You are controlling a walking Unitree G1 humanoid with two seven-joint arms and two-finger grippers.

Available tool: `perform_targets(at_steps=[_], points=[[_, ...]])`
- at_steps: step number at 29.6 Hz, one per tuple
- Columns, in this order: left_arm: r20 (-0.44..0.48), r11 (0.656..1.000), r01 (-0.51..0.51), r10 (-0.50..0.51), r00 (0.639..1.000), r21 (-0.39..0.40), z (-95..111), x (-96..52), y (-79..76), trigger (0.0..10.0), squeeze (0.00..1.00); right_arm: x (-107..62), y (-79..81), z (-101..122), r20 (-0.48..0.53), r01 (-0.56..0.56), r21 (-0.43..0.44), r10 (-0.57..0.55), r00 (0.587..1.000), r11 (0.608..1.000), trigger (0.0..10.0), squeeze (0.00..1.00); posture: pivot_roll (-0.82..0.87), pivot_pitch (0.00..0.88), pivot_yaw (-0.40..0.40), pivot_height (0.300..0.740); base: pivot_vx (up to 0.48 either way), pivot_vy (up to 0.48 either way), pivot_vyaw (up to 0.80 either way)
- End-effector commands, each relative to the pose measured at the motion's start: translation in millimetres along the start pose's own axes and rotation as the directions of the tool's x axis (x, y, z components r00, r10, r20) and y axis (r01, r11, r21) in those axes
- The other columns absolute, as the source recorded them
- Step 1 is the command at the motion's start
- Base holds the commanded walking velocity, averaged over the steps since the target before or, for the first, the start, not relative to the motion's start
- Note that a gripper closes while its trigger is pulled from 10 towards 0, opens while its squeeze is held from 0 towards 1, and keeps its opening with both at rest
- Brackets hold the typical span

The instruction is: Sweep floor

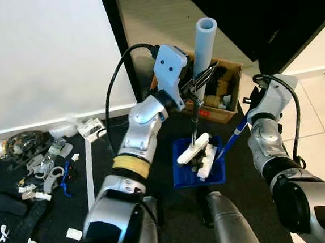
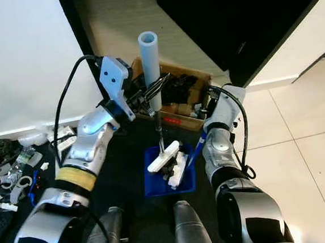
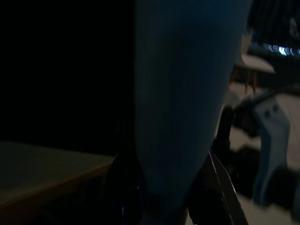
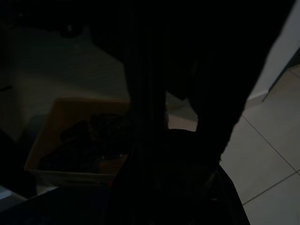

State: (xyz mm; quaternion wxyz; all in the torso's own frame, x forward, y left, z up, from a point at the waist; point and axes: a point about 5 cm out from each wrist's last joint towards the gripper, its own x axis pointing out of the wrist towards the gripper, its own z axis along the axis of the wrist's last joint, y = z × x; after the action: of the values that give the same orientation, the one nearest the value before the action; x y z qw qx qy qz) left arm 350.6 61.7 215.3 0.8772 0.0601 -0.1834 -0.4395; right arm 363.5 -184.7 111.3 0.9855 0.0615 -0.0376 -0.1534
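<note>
Left end effector (image 1: 200, 83) clamps broom handle (image 1: 204, 47), brush over blue dustpan (image 1: 198, 164); right end effector holds the dustpan's handle.

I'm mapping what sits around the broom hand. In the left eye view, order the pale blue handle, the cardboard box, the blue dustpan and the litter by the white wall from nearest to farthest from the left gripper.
1. Pale blue handle: inside the left gripper.
2. Cardboard box: just behind it.
3. Blue dustpan: below, on the dark mat.
4. Litter: far on the robot's left.
</note>
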Motion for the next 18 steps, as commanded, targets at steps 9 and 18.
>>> perform_targets(at_steps=[9, 18], points=[[-0.058, 0.988, -0.069, 0.077, 0.995, 0.135, 18, -31.0, 36.1, 10.0, 0.00, -7.4, 1.3, -14, -0.056, -0.012, 0.016, 0.012, 0.998, 1.000, 10.0, 0.00, 0.04, 0.254, -0.006, 0.740, 0.000, 0.000, 0.00], [-0.173, 0.948, -0.176, 0.226, 0.958, 0.266, 18, -57.3, 61.8, 10.0, 0.00, -6.5, -1.0, -12, -0.047, -0.015, 0.020, 0.016, 0.999, 1.000, 10.0, 0.00, 0.04, 0.223, -0.012, 0.740, 0.000, 0.000, 0.00]])
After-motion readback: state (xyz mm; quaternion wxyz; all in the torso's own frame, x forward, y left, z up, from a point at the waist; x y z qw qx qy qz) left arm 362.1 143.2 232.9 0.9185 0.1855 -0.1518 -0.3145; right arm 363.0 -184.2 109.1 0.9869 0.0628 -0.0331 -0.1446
